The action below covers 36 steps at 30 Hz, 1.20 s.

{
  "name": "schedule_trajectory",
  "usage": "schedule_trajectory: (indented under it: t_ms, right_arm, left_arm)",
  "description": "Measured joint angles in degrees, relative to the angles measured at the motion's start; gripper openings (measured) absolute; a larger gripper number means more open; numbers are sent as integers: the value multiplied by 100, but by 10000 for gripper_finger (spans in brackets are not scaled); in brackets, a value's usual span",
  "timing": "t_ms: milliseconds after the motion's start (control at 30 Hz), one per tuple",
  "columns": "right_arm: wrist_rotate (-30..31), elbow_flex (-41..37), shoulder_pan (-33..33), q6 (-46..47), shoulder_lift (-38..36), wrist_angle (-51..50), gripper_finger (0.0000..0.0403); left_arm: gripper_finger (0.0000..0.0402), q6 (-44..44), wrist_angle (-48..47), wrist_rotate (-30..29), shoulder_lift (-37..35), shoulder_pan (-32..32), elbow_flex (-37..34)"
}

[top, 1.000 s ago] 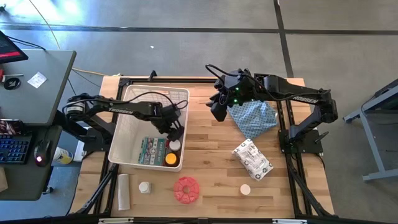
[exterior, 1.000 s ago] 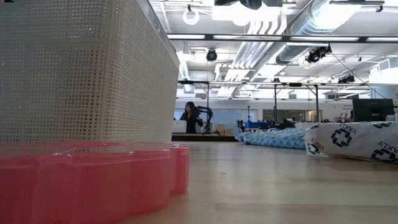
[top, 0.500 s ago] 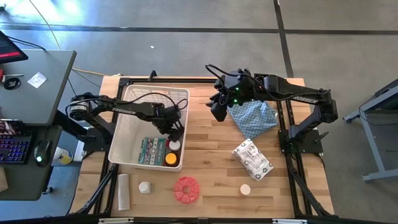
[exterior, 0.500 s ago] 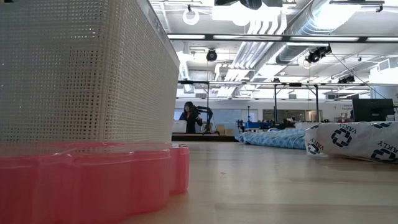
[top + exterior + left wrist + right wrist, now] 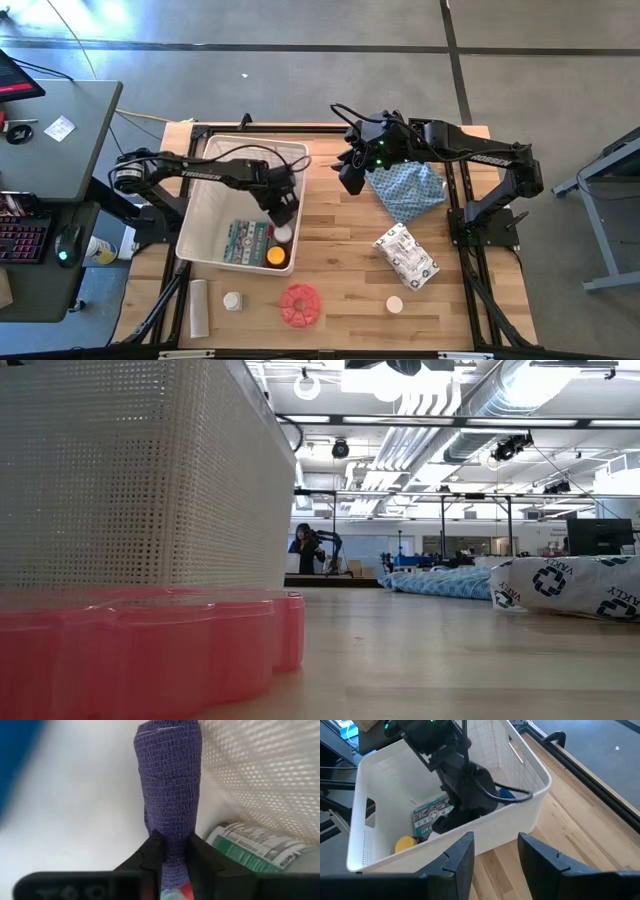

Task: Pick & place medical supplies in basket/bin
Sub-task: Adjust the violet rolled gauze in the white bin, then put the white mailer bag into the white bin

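Inside the white bin [image 5: 205,215], the left gripper [image 5: 172,851] has its jaws clenched on a purple cylinder [image 5: 170,785] beside a green-white bottle [image 5: 252,847], likely to reposition it; the right gripper [image 5: 495,852], jaws parted and empty, waits just beside the bin.

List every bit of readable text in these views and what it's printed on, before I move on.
"TROSSEN": on the left arm's upper link, high view.
"VAKLY", partly readable, beside a cross emblem: on the white printed packet in the low view.
Green-white packet inside the bin: print shows, "KIT" readable, the rest too small to read.
Green-white bottle in the left wrist view: lines of print, blurred, unreadable.
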Motion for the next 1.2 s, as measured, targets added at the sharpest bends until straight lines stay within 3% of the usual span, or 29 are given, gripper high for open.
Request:
schedule_trajectory:
  t_ms: [200, 467, 567, 767, 1200]
  right_arm:
    - [0, -1, 1, -2, 0, 0, 142]
    - [-2, -1, 1, 36, 0, 0, 142]
    - [-2, -1, -1, 48, 0, 0, 142]
    - [-2, 0, 0, 57, 0, 2, 142]
    - [-86, -1, 1, 111, 0, -40, 142]
  left_arm:
    - [135, 1634, -561, -741, -4, 0, 456]
    - [141, 3548, -717, -1945, -13, 2, 502]
    - [141, 3831, -713, -2230, -13, 2, 502]
    - [161, 4141, -721, -2250, -13, 2, 502]
    - [321, 4064, -833, -2659, -20, 0, 504]
